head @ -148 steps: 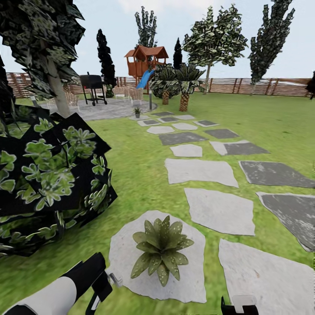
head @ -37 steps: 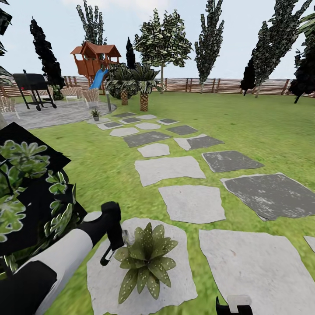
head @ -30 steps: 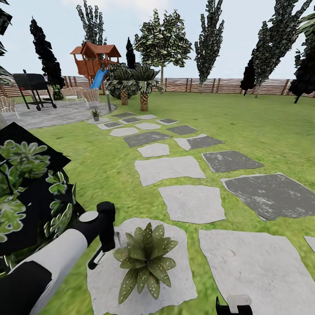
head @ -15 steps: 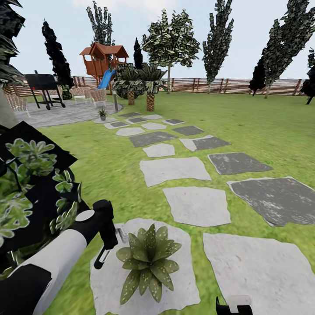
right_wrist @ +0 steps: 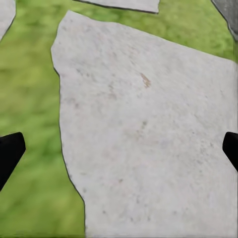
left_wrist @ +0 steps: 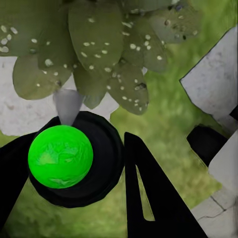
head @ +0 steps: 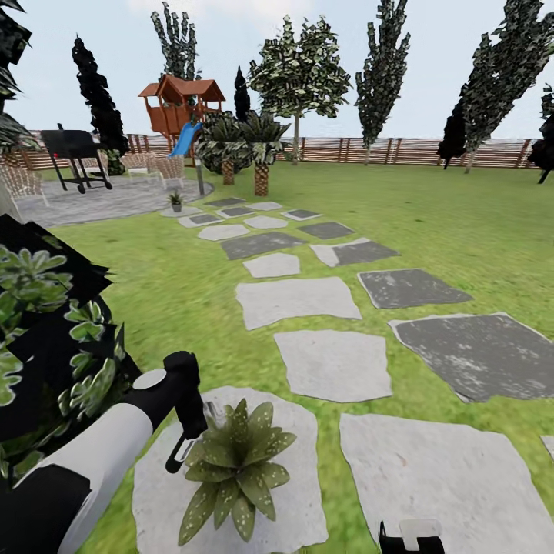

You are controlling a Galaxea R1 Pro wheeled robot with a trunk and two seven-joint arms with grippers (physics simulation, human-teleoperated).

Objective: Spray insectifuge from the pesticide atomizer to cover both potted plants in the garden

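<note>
Green lawn runs back to a brown slatted fence, crossed by a path of grey stepping stones that leads toward a round paved patio with a black grill; a wooden playhouse with a blue slide and two scaly-trunked palms stand behind it. On the nearest pale stone sits one potted plant, a low rosette of pointed, white-speckled leaves; its pot is hidden under the foliage. The second potted plant stands far off at the patio's edge, well apart from the first. A big black-backed leafy bush rises at the head view's left. The left arm reaches in beside that bush, and the left gripper hangs just beside the near rosette. In the left wrist view its black fingers are closed around the pesticide atomizer, seen end-on as a dark round body with a bright green cap, and a pale cone of spray leaves it toward the speckled leaves close ahead. The right gripper sits low at the head view's bottom edge, above a bare stone; in the right wrist view its two black fingertips stand wide apart, holding nothing.
</note>
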